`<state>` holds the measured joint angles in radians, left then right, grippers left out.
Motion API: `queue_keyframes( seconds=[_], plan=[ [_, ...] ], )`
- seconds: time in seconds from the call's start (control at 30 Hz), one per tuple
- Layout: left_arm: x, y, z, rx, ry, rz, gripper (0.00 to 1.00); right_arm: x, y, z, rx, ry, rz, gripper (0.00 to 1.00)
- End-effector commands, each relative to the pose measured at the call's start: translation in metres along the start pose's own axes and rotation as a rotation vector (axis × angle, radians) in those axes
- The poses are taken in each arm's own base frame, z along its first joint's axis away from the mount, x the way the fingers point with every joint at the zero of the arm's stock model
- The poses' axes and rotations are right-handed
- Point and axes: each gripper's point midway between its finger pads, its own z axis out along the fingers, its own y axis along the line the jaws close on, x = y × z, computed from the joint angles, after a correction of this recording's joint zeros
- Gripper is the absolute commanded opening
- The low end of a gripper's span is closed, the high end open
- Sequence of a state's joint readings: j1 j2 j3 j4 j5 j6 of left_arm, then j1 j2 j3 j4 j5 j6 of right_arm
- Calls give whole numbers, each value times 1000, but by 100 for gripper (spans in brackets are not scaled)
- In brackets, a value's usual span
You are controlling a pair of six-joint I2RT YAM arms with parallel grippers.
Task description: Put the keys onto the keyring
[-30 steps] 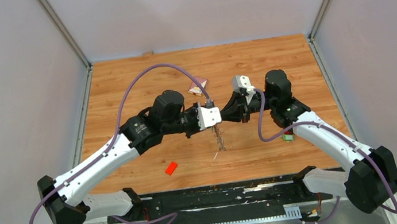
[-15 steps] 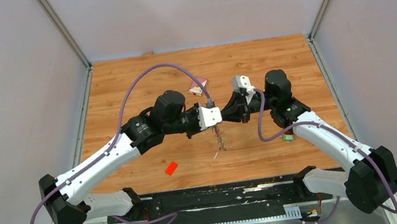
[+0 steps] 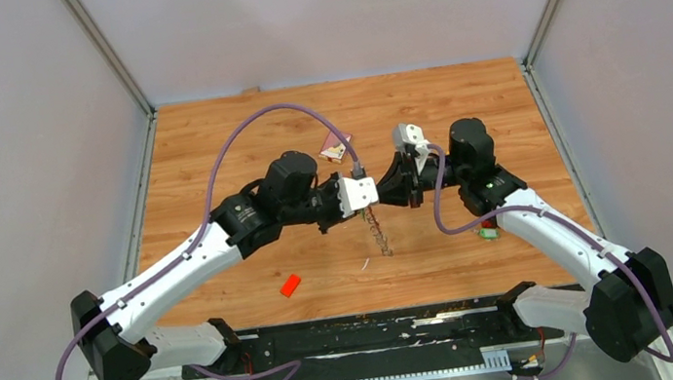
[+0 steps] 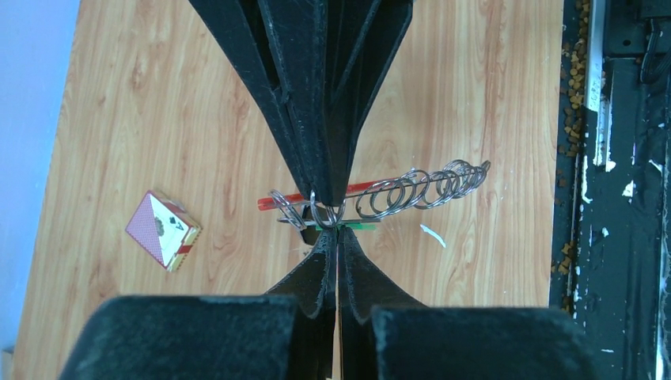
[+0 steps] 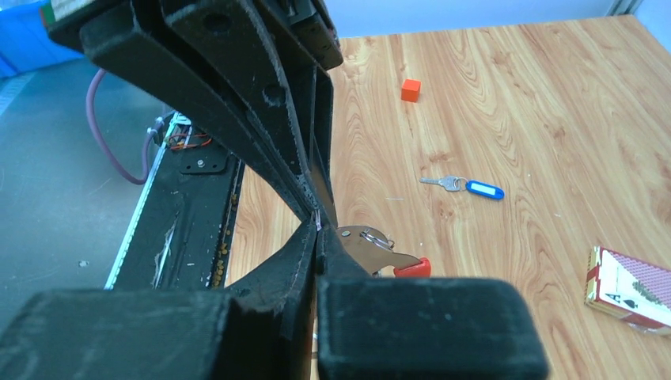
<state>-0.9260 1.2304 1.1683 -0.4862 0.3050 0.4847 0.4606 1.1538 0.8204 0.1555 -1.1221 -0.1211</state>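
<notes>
- Over the middle of the desk (image 3: 208, 138): job under way, not finished. Judging by the keys lying loose, most of the threading left to do.
- From 9 o'clock, reaching in with the left gripper (image 4: 338, 237): tips pressed together right at the small ring of the bunch. Pinching metal or merely touching it, cannot tell.
- From 3 o'clock, meeting it tip to tip with the right gripper (image 4: 324, 186): pressed together on the keyring (image 4: 411, 188), holding it clear of the wood.
- As for the keyring: hangs between the two grippers, with a coil of silver rings trailing toward 6 o'clock in the top view and a red strap alongside. Thin green sliver just under the rings, perhaps a tag, too slim to tell.
- At 11 o'clock from the meeting point, near it: a pack of cards (image 4: 162, 229), no part of the job.
- At 4 o'clock, beside the right arm: small green thing on the wood, probably the green-tagged key (image 3: 488, 233), apart from the bunch and not threaded.
- In the right wrist view: the blue-tagged key (image 5: 483, 190), flat on the wood, well apart from the bunch, likewise not threaded.
- No sign of the black-tagged key in any view; on the ring or not, cannot tell.
- At 8 o'clock, well apart: a small orange-red block (image 3: 290, 285), untouched.
</notes>
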Motion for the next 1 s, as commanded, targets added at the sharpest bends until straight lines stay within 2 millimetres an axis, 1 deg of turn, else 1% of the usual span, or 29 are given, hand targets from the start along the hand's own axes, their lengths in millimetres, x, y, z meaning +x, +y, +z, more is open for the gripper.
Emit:
queue_keyframes(
  seconds=[0.0,0.13,0.2,0.43,0.5,0.57,0.63,0.73,0.87,0.97],
  plan=[
    [-11,3,11,5,-27,-49,0,-39,-9,0,59,-77,-54,0],
    [-12,11,19,-13,-8,-71,0,-38,-14,1,85,-85,-5,0],
    [-15,14,21,-19,-10,-81,0,-36,-17,1,101,-87,10,0],
    [-19,11,23,0,-27,-96,0,-29,-20,1,112,-82,13,0],
    [-20,11,19,-3,-35,-85,5,-28,-21,1,114,-77,0,0],
    [-20,12,14,-16,-36,-72,14,-28,-21,-1,118,-72,-10,0],
    [-20,16,6,-44,-40,-56,22,-28,-22,-4,120,-69,-47,0],
    [-21,24,-8,-95,-52,-39,30,-28,-20,-6,109,-67,-74,0],
    [-24,32,-21,-134,-70,-35,35,-27,-15,-6,75,-70,-87,0],
    [-27,34,-25,-138,-83,-32,37,-27,-12,-6,53,-72,-95,0]
  ],
)
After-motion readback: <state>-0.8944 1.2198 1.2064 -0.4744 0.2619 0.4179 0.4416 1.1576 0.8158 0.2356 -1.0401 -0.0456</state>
